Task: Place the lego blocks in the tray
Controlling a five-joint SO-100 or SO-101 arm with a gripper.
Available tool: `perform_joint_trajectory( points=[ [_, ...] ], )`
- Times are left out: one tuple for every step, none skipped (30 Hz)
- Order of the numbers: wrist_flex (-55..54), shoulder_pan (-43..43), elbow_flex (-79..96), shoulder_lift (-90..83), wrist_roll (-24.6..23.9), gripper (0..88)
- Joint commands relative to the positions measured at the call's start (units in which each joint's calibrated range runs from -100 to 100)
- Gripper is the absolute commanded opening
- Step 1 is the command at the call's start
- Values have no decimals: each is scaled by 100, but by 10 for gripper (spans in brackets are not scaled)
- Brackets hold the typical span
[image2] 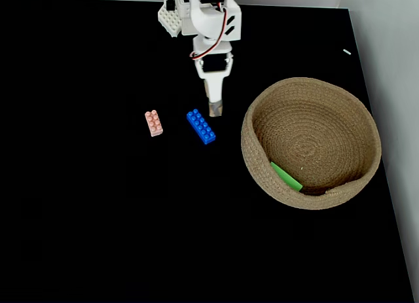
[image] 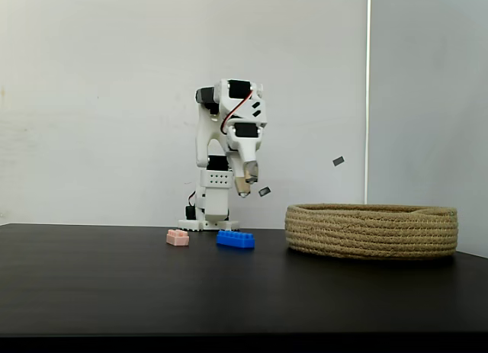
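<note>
My claw hangs empty, jaws about half open, above the worktop. The blue lego brick lies just beside it toward the pink brick, long axis diagonal in the overhead fixed view.

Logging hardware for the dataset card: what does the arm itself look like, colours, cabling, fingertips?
The arm has white printed plastic links with black servo blocks at the joints. A thin red cable loops across its upper section, and dark vent-like slots mark one side. The gripper has white fingers with tan tips.
</note>
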Motion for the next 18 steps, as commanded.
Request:
perform_joint_trajectory(
  points=[
    [921, 600, -236, -296, 835, 224],
    [1071, 723, -273, -296, 1089, 212],
    [1137, 855, -300, -288, 1397, 201],
    [1162, 1012, -309, -253, 1661, 210],
    [1137, 1193, -337, -176, 1875, 226],
    [1120, 1375, -373, -64, 2120, 228],
    [1120, 1556, -428, 73, 2364, 230],
    [1120, 1754, -501, 228, 2608, 236],
    [1120, 1985, -610, 409, 2911, 238],
    [1129, 2207, -738, 589, 3228, 238],
    [1137, 2422, -866, 778, 3531, 240],
    [1137, 2611, -1021, 968, 3805, 241],
    [1154, 2768, -1212, 1174, 4029, 243],
    [1162, 2883, -1413, 1380, 4225, 248],
    [1162, 2941, -1614, 1569, 4337, 254],
    [1170, 2966, -1814, 1750, 4391, 263],
    [1195, 2974, -2006, 1922, 4454, 287],
    [1195, 2949, -2179, 2077, 4503, 303]
  ],
)
